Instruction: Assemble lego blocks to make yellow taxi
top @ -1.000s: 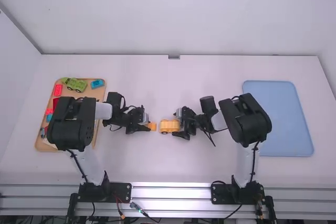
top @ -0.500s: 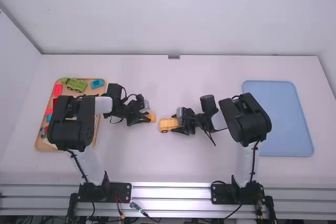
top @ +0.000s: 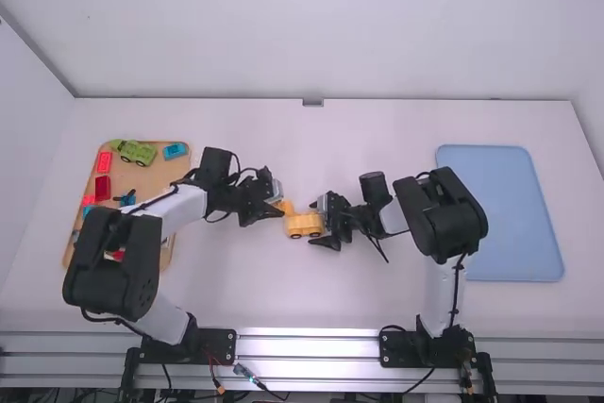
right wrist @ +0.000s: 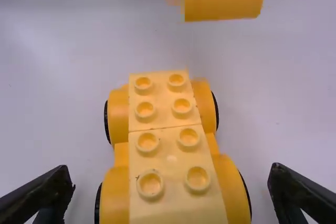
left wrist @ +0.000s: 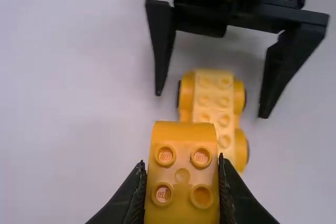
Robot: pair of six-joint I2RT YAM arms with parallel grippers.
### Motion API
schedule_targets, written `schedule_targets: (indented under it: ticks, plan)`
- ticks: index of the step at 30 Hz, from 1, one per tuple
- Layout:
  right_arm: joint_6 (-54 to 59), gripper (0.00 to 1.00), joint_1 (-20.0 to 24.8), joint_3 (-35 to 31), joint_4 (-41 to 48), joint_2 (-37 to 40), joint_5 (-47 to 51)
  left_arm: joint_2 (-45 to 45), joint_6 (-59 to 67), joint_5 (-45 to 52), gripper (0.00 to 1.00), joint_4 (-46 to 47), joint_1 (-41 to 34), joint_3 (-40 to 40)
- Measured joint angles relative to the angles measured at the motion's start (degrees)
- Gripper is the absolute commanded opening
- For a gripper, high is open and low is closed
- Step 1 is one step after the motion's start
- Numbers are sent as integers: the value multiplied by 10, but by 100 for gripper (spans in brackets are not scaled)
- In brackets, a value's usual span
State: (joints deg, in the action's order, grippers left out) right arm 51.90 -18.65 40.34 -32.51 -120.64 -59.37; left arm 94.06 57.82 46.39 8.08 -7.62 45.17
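Clamped with left gripper [left wrist: 181, 176] on studded yellow block [left wrist: 181, 148], held raised by left, far corner of wheeled yellow base [right wrist: 165, 145]; parted at right gripper [right wrist: 170, 176], with fingers either side of base's right end, apparently not gripping; sitting mid-table, base included, wheels on; looks roughly half built, top studs bare; still to do: line up block, seat it, press down, then perhaps shift to blue tray [top: 500, 214] at right; could slide or tip under pressing if left unclamped; crowded by right fingers at one end; farther out at left, on wooden tray [top: 156, 174]: green vehicle [top: 135, 152], blue piece [top: 175, 150], red blocks [top: 103, 188]; partly covered by left arm [top: 118, 261].
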Motion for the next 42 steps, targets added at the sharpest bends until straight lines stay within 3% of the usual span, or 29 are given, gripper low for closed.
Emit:
schedule_targets:
  ticks: [5,9,11,17,26,42]
  plan:
    - [5,87,-11,8,-23,-15,-1,0,0,12,2,-20,-6,-21]
    - [-14,75,-17,30,-24,-43,-7,0,-2,35,2,-59,-8,-40]
    - [-19,64,-16,34,-22,-46,-10,0,-14,37,2,-94,-12,-53]
    - [-26,51,-16,35,-19,-46,-9,0,-45,31,2,-165,-33,-83]
    - [-36,42,-16,36,-21,-46,-7,2,-69,35,2,-200,-35,-91]
    - [-91,45,-16,-6,-114,-46,14,47,-53,78,2,-210,-35,-81]
